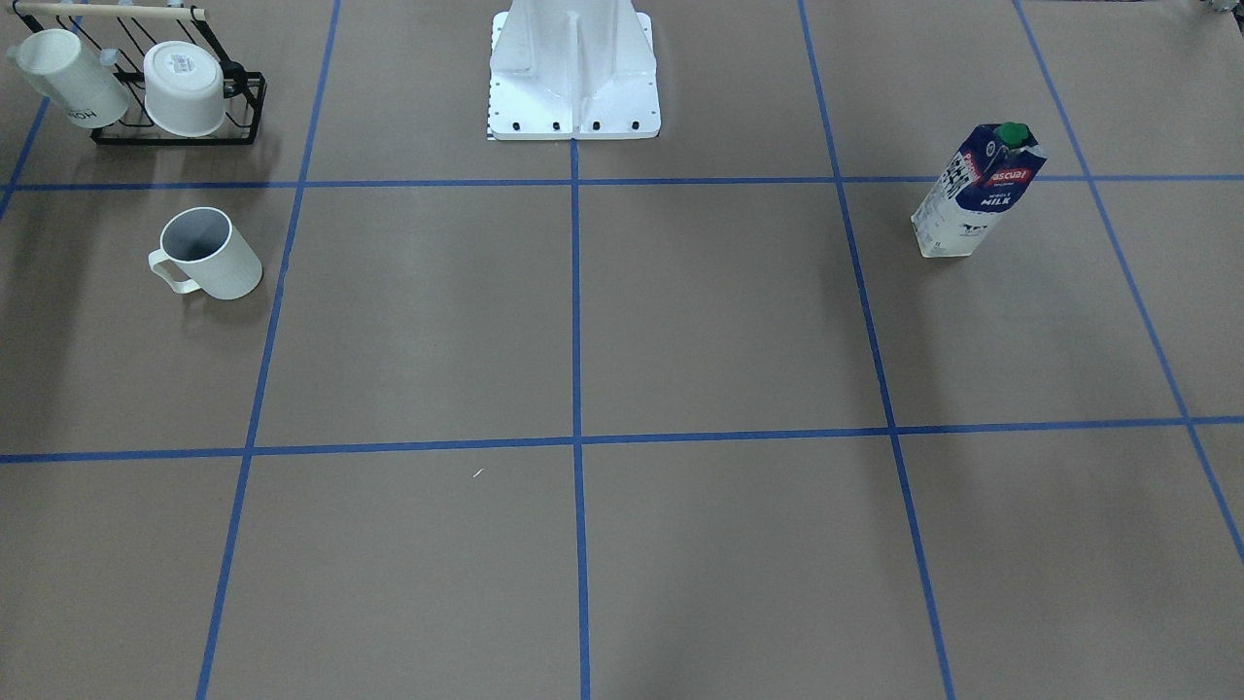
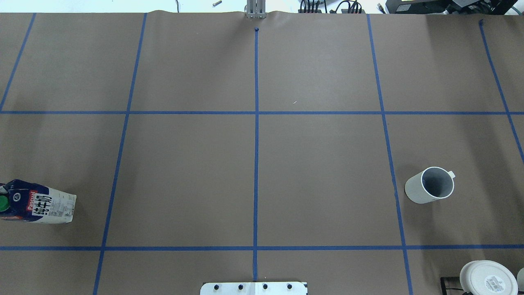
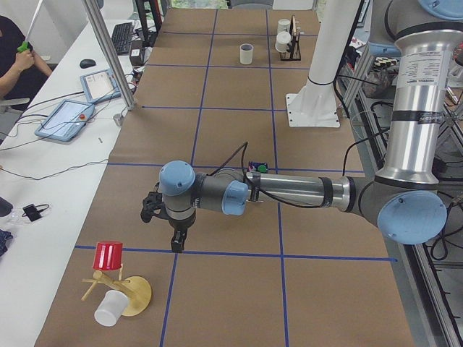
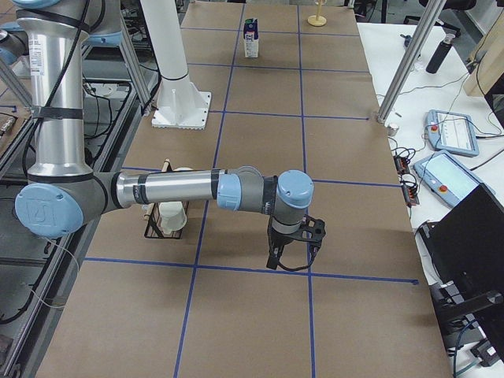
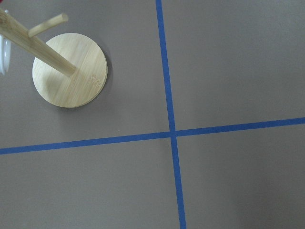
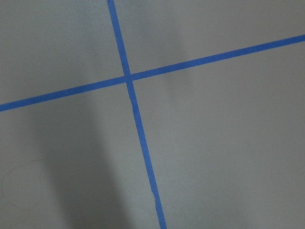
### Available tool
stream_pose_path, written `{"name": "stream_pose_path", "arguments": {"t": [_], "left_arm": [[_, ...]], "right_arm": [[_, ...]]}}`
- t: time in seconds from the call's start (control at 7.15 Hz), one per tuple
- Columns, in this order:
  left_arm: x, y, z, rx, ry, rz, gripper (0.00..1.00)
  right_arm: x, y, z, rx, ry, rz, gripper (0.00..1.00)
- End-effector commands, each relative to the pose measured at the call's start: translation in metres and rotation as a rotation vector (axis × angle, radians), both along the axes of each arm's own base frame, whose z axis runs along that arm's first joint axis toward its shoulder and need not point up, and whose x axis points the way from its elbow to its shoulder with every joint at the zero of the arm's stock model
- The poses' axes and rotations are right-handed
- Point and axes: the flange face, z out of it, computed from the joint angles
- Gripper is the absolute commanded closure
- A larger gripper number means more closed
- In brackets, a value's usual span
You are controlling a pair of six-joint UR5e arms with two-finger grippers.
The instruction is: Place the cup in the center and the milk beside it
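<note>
Left tool [image 3: 176,242] hangs fingers-down over the bench [image 1: 729,311] at the end of its outstretched arm, near a wooden mug tree [image 3: 126,293] that carries a red cup [image 3: 108,255] and a white one [image 3: 108,311]. I only get it from the side camera, so I cannot tell how far its jaws stand apart; I see nothing held in it. My left wrist camera looks straight down on the tree's round base and a crossing of blue tape [image 5: 172,133].

My right tool [image 4: 291,264] also points down over a tape line, out past a black wire rack [image 1: 180,136]. Again I have the side camera only, so I cannot judge its opening; nothing shows between the fingers.

The cup [image 2: 430,186] stands upright on my right side of the bench, just beyond a lengthwise tape line, handle turned out to my right. The milk [image 1: 972,194] stands upright far over on my left side, green cap on top. Cup and milk are well apart, each a long way from the middle tape line.

The rack holds a lettered mug [image 1: 73,78] and a mug with a label on its bottom [image 1: 185,87].
</note>
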Motion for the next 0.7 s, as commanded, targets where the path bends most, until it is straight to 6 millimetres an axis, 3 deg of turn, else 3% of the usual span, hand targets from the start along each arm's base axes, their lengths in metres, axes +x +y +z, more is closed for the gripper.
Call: {"name": "stream_pose_path", "arguments": {"t": [0.0,0.56], "left_arm": [[0.0004,0.0007,0.0022,-0.004,0.0,0.001,0.01],[0.0004,0.0005,0.0019,0.0,0.0,0.002,0.01]], "right_arm": [[-0.0001,-0.0013,-0.0023,0.005,-0.007,0.0,0.0],[0.0002,0.0007,-0.002,0.004,-0.002,0.001,0.0]]}}
